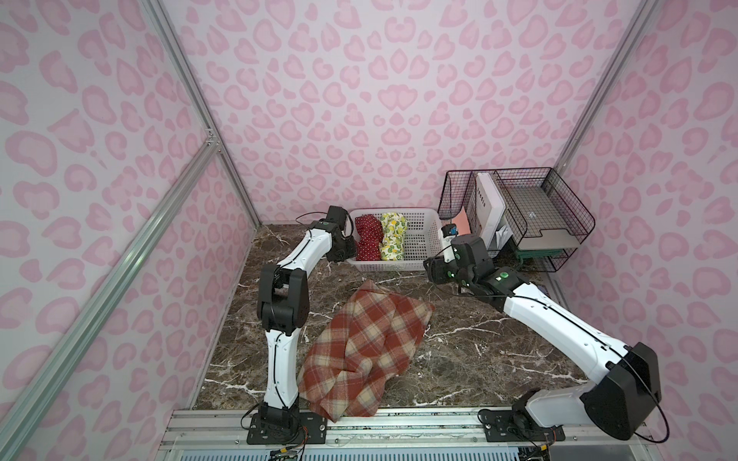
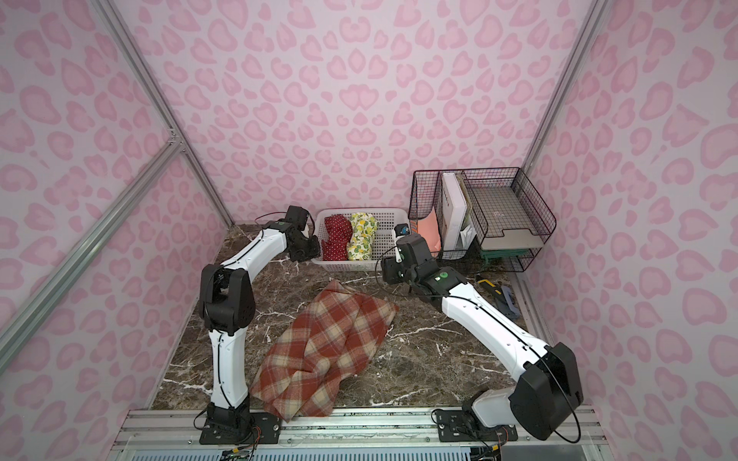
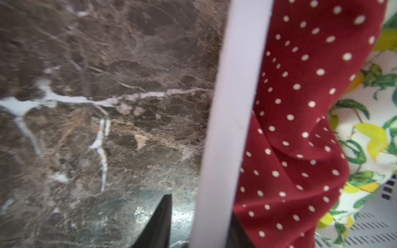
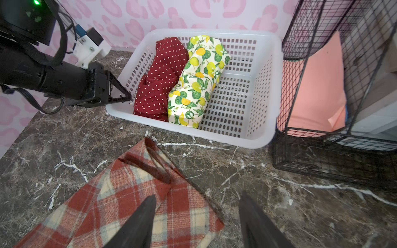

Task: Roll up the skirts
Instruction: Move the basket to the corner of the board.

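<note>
The plaid skirt [image 1: 367, 339] [image 2: 327, 339] lies folded flat on the marble table, and its far corner shows in the right wrist view [image 4: 137, 204]. The red polka-dot skirt [image 1: 366, 239] [image 4: 159, 81] and the lemon skirt [image 1: 393, 237] [image 4: 197, 81] lie rolled side by side in the white basket [image 1: 423, 239]. My left gripper [image 1: 345, 251] [image 3: 203, 206] straddles the basket's left rim [image 3: 232, 107]. One finger is outside over the table, and the other is inside beside the red skirt [image 3: 300, 128]. A strip of table shows between the outer finger and the rim. My right gripper [image 1: 433, 271] [image 4: 196, 197] hangs open above the plaid skirt's far right corner, holding nothing.
A black wire rack [image 1: 519, 207] [image 4: 335, 85] with papers and a pink sheet stands right of the basket, close to my right wrist. Some hand tools [image 2: 499, 295] lie along the right table edge. Pink-patterned walls close in on three sides.
</note>
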{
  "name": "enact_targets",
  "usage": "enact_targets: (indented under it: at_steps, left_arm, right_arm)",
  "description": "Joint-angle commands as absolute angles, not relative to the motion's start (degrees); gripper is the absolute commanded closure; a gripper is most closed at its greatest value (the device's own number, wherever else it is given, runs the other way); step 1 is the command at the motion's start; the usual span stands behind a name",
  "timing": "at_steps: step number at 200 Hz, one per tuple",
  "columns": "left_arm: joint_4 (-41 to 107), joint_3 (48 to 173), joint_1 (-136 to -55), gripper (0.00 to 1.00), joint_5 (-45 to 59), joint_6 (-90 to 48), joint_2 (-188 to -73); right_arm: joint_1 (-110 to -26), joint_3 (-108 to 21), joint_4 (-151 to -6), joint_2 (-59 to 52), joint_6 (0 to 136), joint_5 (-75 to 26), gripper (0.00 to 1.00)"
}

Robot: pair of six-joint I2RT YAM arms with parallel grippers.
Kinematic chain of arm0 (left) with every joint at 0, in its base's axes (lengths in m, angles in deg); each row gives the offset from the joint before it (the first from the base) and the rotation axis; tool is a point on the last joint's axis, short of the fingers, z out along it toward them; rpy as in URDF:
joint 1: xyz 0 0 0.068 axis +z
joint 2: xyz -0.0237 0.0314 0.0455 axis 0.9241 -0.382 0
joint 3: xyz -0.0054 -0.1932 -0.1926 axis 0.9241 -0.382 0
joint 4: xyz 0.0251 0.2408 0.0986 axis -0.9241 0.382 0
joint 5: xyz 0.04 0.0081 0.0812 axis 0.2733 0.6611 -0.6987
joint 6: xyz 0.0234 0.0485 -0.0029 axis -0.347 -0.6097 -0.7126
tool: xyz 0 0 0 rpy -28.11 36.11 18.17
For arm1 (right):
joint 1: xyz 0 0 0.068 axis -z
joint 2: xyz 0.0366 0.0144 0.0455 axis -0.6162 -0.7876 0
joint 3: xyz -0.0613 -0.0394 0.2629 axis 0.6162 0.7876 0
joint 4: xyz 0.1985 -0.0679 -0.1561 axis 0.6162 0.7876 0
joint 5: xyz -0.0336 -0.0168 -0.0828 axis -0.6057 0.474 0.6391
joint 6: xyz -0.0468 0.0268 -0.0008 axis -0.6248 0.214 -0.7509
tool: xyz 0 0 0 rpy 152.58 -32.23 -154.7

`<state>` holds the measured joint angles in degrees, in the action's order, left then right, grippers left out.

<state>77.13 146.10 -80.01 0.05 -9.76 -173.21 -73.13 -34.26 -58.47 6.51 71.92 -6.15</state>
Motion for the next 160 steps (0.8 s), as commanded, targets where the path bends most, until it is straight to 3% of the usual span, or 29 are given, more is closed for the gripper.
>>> enact_targets:
  at_steps: [1,18,56,126,147,160]
  left_arm:
    - [80.77,146.23,-79.78,0.94,-5.64,-8.27,-173.03]
    - [81.64,146.31,-79.74,1.00,-8.07,-8.46,-171.55]
    - [85.58,145.00,-77.09,1.00,-12.92,-12.74,-168.09]
    - [93.65,146.02,-59.15,1.00,-19.75,-27.47,-169.66]
    - [93.93,147.00,-54.44,0.57,-24.44,-25.88,-168.46]
    - [93.31,147.27,-52.45,0.42,-26.15,-25.27,-167.10]
  right_arm:
    - [-72.67,-32.98,-60.23,8.36,71.65,-5.69,0.35]
    - [-72.69,-32.71,-60.07,8.41,71.55,-6.51,0.35]
    - [-72.68,-31.37,-61.51,8.69,71.48,-8.12,0.35]
    - [-71.80,-30.60,-63.67,9.35,71.82,-14.04,0.35]
    - [-71.65,-30.49,-63.53,8.79,71.84,-15.85,0.35]
    - [-71.69,-30.21,-63.66,8.73,71.83,-16.80,0.35]
